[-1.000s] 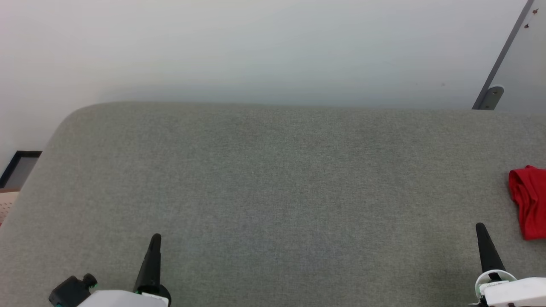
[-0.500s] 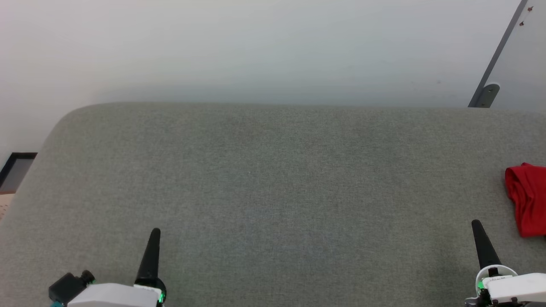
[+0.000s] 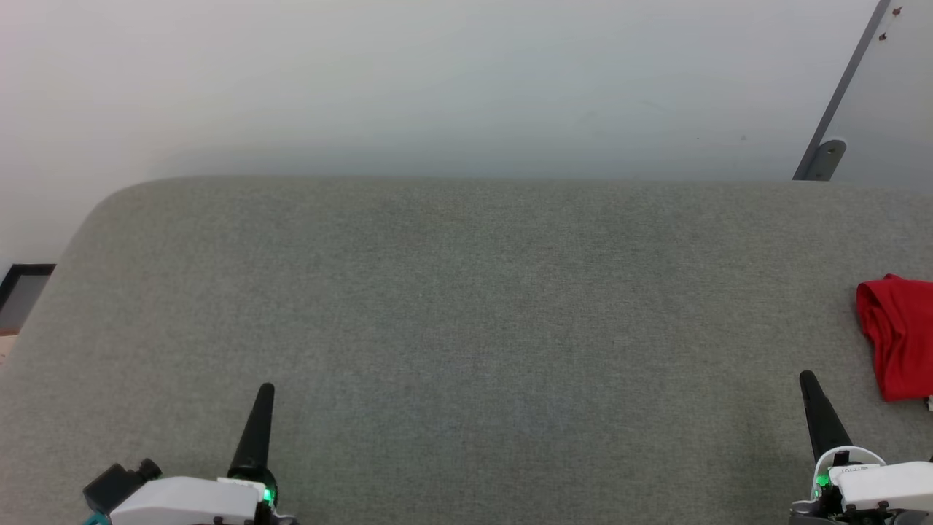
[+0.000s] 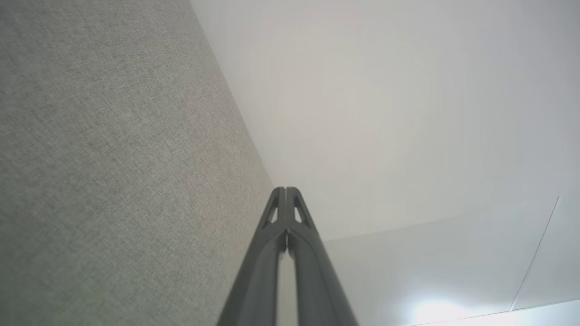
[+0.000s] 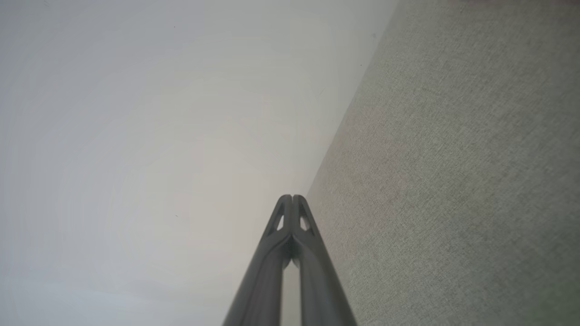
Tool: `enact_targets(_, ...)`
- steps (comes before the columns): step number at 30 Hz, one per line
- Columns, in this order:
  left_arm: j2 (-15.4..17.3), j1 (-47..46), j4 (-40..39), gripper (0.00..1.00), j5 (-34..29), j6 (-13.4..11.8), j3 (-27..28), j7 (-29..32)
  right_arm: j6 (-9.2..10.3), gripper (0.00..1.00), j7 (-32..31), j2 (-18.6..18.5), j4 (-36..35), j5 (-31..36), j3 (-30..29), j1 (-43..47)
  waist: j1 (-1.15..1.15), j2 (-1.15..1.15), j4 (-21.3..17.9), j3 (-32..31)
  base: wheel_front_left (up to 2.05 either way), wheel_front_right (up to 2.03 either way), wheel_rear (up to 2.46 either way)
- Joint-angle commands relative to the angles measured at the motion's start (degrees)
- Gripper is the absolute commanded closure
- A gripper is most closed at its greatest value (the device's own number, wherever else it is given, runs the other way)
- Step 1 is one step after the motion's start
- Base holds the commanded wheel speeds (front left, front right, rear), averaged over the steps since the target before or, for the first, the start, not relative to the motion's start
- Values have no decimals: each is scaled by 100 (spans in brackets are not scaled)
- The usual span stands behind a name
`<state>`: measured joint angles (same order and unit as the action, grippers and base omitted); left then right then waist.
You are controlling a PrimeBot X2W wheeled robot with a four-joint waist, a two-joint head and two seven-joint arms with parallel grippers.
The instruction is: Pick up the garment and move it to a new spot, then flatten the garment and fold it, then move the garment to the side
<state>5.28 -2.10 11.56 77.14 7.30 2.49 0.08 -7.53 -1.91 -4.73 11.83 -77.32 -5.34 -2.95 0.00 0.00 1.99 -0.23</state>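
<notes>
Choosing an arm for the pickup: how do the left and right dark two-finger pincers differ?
The right pincer sits near the bunched red garment; the left pincer is far across the grey fabric surface. The left tip leans right, the right tip left. Both are shut and empty.

A grey fabric tabletop [image 3: 466,292] with a rounded far-left corner meets a plain pale wall [image 3: 437,80]; a slanted grey bar [image 3: 842,87] ends in a bracket at the far right; a dark frame [image 3: 18,288] sits beyond the left edge.
</notes>
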Motion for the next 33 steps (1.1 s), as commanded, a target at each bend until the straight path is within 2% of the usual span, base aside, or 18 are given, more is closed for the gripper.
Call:
enact_targets(1, -10, -121, -6, 100, 172, 23, 40, 48, 5, 100, -45, 21, -3, -145, -33, -122, 0, 0, -11, 2, 0, 0, 0)
enact_targets(33, -104, -376, 202, 100, 1392, 30, 212, 437, 7, 100, -388, 152, 184, -1274, -99, -315, 0, 0, -157, 32, 0, 0, 0)
